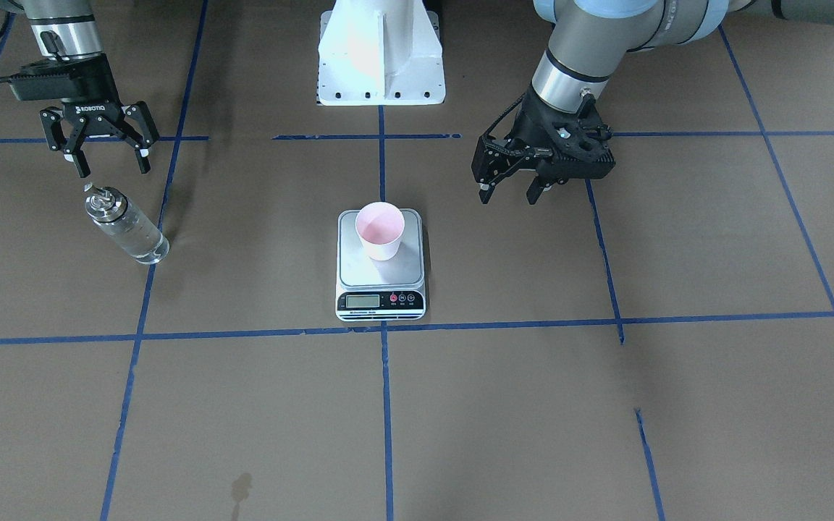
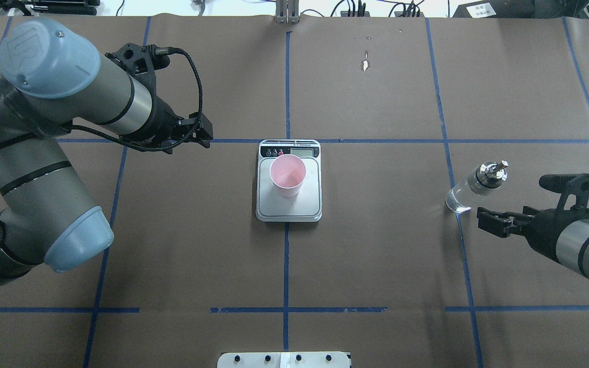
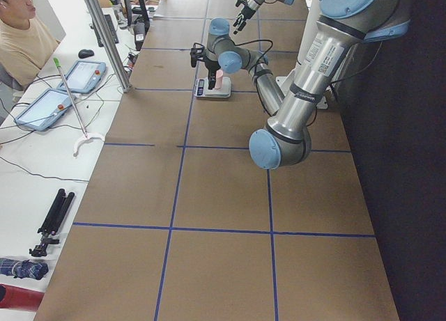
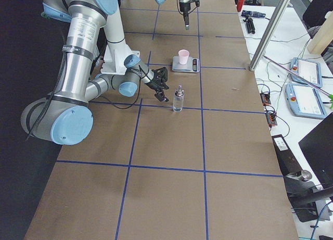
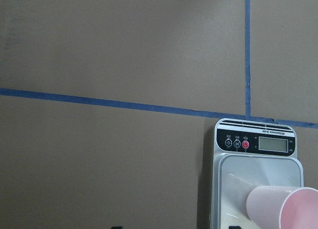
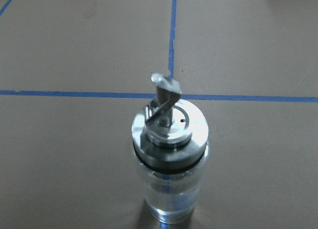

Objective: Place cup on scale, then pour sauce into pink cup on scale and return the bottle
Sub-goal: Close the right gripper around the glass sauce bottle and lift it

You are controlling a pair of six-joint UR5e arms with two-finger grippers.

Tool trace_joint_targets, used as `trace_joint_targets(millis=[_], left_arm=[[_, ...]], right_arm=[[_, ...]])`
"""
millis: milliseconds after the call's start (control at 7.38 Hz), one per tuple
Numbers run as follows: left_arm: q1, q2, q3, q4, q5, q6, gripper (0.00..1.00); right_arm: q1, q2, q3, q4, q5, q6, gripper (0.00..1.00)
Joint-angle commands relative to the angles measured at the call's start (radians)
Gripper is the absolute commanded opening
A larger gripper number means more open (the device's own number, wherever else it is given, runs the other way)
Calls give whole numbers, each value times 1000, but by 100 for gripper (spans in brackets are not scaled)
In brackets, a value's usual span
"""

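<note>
The pale pink cup (image 1: 380,230) stands upright on the silver scale (image 1: 381,273) at the table's middle; both also show in the overhead view, cup (image 2: 287,175) on scale (image 2: 306,205). The clear glass bottle (image 1: 124,226) with its silver spout cap stands on the table at the robot's right, with clear liquid inside. My right gripper (image 1: 114,170) is open and empty, just behind the bottle and apart from it. The right wrist view shows the bottle (image 6: 169,154) close ahead. My left gripper (image 1: 509,194) is open and empty, off to the scale's side.
Blue tape lines cross the brown table cover. The white robot base (image 1: 381,54) stands behind the scale. A small stain (image 1: 241,486) marks the paper near the operators' edge. A person, tablets and cables lie beyond the table's edge in the side views.
</note>
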Motion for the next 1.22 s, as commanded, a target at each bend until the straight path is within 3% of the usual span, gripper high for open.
trace_joint_targets(millis=[0, 407, 1084], left_arm=[[-2, 0, 5, 0, 1, 0, 77], [-11, 0, 5, 0, 3, 0, 77], [-9, 0, 7, 3, 5, 0, 79]], right_arm=[[-49, 32, -73, 38, -117, 47, 100], [-72, 57, -184, 154, -199, 57, 98], [-74, 137, -292, 172, -291, 48, 99]])
